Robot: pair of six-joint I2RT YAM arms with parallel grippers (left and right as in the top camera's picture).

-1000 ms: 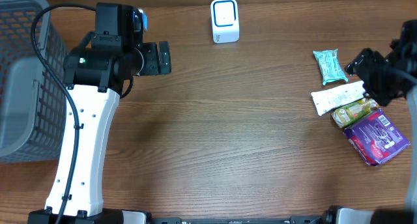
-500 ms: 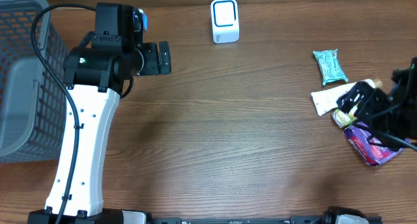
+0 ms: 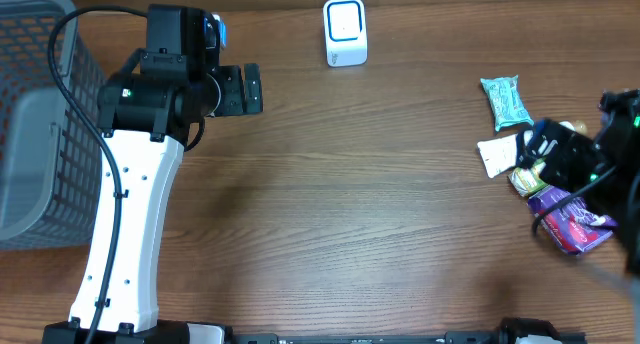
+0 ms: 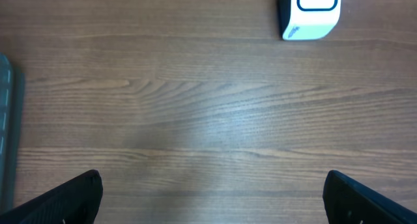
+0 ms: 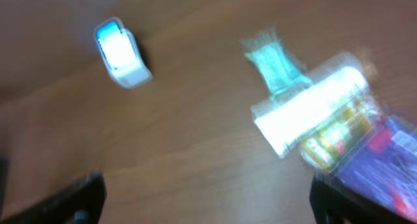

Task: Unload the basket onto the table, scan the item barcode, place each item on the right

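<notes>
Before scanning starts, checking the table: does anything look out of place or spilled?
Nothing spilled or damaged. Only the right side is untidy: the white packet, green-yellow packet and purple packet overlap in a skewed heap, the teal packet close by.

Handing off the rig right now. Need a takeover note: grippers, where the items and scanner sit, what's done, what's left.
Left gripper: open, empty, over bare table, with the basket to its left.
Right gripper: open, empty, above the packets on the right side.
Scanner: upright at the far middle edge.
Items: teal packet, white packet, yellow-green packet and purple packet lie clustered, partly hidden under the right arm.
Done: nothing is gripped.
Left: grasp one packet, find its barcode (the purple packet's is visible, but blurred) and present it to the scanner.
</notes>
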